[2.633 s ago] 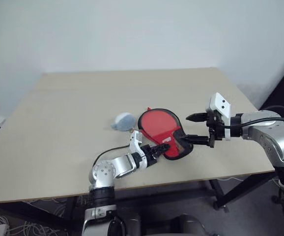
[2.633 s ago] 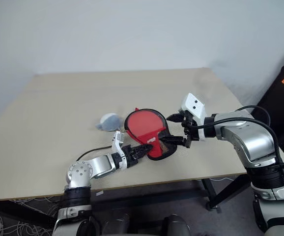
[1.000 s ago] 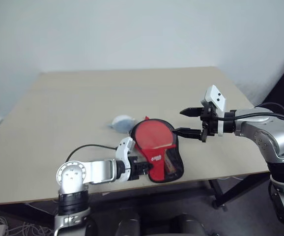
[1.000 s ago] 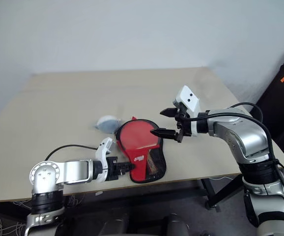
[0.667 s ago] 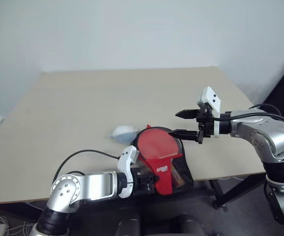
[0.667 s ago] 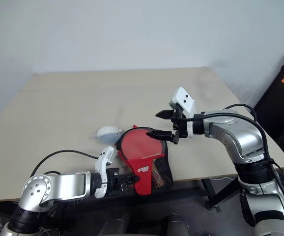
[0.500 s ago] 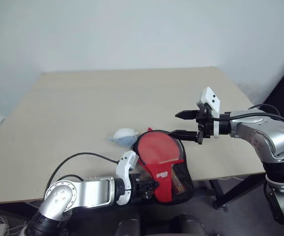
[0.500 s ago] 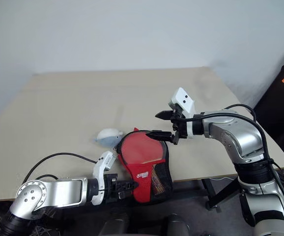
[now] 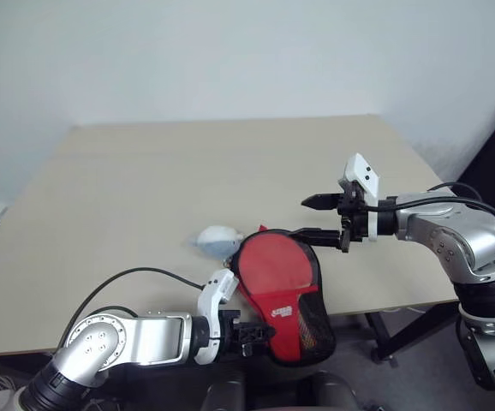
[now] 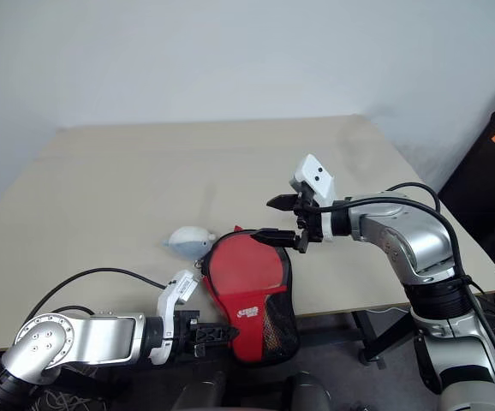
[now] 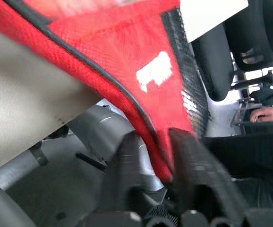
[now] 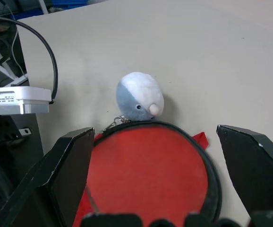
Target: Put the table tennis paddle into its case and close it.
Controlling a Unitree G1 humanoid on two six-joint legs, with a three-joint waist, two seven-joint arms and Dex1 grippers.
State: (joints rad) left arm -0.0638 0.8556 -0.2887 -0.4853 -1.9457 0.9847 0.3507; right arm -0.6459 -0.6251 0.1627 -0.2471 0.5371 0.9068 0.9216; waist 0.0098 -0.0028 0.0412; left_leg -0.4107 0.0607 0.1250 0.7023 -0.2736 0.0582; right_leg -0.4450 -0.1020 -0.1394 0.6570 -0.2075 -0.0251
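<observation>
Item: left gripper (image 9: 252, 330), low at the table's (image 9: 145, 171) 6 o'clock edge, set against the narrow end of the case (image 9: 277, 282). In the left wrist view the red fabric with its black edging runs straight into it, but I cannot tell whether it is clenched on the fabric or has let go. Item: right gripper (image 9: 301, 217), released and spread wide, hovering just off the case's rim at its 1 o'clock, touching nothing that I can see. Item: case, red side up, round head on the table, narrow end with the mesh pocket overhanging the near edge. Item: paddle, not told apart from the case in any view; I judge it to be inside. Item: plush charm (image 9: 216, 240), grey and white, touching the case's head at 10 o'clock, apparently on a short chain. Change noted: a second ago the case lay wholly on the table; it has since been dragged toward 6 o'clock, and the left arm has drawn back with it, the charm trailing along, while the right gripper kept its place and its spread. Meaning: loading looks done and closing is the step in hand. The overhang may free the seam for working, though an unsupported case could slide off.
</observation>
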